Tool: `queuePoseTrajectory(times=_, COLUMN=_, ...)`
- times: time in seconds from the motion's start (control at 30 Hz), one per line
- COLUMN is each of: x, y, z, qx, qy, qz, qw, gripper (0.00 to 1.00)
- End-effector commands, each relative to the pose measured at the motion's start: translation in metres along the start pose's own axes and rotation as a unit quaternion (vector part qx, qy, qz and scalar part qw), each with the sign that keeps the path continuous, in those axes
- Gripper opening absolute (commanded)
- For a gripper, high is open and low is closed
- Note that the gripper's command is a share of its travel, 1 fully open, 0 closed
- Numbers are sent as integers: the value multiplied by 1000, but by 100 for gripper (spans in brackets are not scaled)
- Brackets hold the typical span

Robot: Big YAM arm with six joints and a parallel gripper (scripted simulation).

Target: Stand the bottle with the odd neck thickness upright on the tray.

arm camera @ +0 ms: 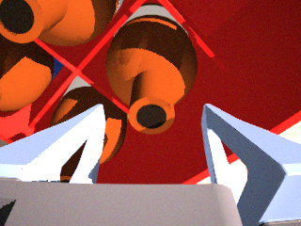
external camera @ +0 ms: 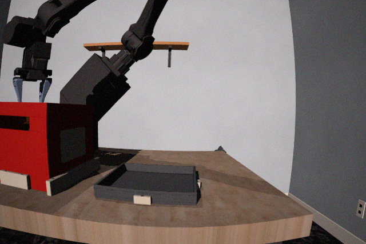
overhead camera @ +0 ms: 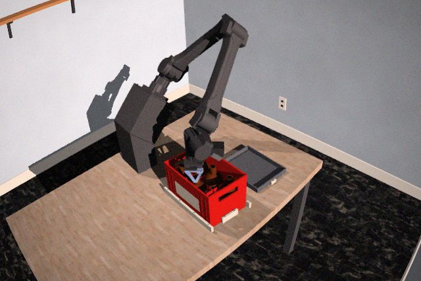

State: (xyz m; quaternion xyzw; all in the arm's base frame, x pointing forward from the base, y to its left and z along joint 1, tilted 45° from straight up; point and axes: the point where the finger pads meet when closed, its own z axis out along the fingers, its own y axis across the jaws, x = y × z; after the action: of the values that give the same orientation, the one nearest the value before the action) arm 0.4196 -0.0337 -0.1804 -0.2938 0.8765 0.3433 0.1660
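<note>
Step in hand: approach to the pick, no bottle lifted yet. The grey two-fingered pincer (external camera: pixel 30 98) hangs point-down at the rim of the red plastic bottle crate (external camera: pixel 35 143), fingertips about level with its top edge. It stands roughly half open and holds nothing.

In the wrist view the brown glass bottle with the open dark mouth (arm camera: pixel 150 115) stands upright in its cell, its neck between the two pale fingers but nearer the far side, not touched. Other brown bottles (arm camera: pixel 53 7) stand in neighbouring cells. Judged the target; neck thickness cannot be compared from here.

The shallow dark grey tray (external camera: pixel 147 195) lies just beside the crate on the wooden desk (external camera: pixel 242 206), with nothing in it.

Next move: centre on the neck, descend, close below the mouth, lift straight up without dragging the loose crate.
</note>
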Motion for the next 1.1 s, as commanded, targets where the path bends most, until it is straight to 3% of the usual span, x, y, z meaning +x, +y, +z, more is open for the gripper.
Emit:
queuePoseTrajectory(times=0.0, x=4, y=2, z=16, qx=-6, qy=3, qz=4, qw=1000, gripper=61)
queuePoseTrajectory(times=1.07, x=4, y=2, z=28, qx=-6, qy=4, qz=2, qw=1000, gripper=61)
